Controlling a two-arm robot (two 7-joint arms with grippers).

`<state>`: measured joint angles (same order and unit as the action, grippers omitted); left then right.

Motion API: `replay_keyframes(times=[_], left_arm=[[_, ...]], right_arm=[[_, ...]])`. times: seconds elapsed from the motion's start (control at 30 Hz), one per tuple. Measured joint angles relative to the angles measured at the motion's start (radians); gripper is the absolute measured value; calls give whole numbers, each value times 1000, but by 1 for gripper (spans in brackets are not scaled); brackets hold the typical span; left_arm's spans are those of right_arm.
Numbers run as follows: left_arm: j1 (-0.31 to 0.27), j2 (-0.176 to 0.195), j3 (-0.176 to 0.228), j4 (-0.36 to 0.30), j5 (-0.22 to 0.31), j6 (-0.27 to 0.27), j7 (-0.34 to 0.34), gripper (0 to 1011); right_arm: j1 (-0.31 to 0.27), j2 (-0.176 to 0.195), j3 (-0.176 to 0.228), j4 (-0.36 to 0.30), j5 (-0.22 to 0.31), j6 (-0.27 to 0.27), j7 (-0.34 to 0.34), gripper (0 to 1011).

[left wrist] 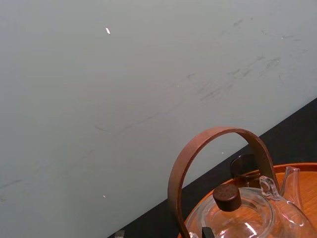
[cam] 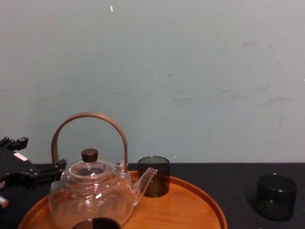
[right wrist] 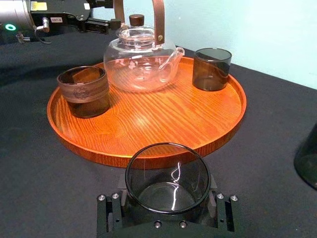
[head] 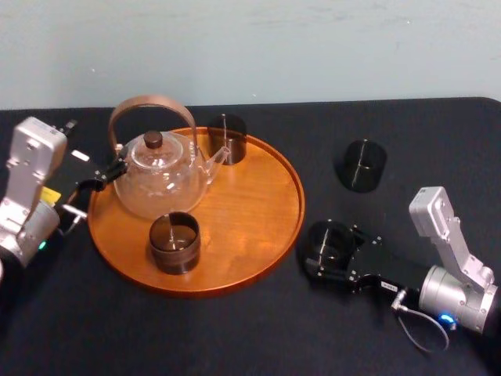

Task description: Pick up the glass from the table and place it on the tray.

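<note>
A dark smoked glass [head: 329, 237] [right wrist: 167, 171] stands upright between my right gripper's fingers, on the black table [head: 235, 337] just off the right rim of the tray [head: 258, 204] [right wrist: 148, 124]. My right gripper [head: 335, 252] [right wrist: 167, 210] is shut on this glass low on its sides. A second dark glass [head: 364, 164] [cam: 275, 196] stands free on the table farther back right. At the tray's left edge, my left gripper [head: 109, 171] [cam: 47, 175] hovers beside the teapot.
On the tray stand a glass teapot [head: 159, 184] [cam: 90, 193] with a brown hoop handle, a smoked glass [head: 227, 139] behind its spout, and a dark-banded cup [head: 174, 243] [right wrist: 83, 90] in front. A pale wall rises behind the table.
</note>
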<state>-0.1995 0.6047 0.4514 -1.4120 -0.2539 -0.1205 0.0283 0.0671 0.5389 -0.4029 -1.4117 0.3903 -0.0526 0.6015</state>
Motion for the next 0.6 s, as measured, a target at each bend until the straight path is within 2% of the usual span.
replay_keyframes(times=[0.3, 0.6], left_arm=[[0, 0, 0, 0, 0, 0, 0, 1010], [0, 0, 0, 0, 0, 0, 0, 1010]], right_arm=[[1, 18, -9, -45, 8, 31, -10, 905], [20, 19, -21, -79, 6, 54, -27, 905]])
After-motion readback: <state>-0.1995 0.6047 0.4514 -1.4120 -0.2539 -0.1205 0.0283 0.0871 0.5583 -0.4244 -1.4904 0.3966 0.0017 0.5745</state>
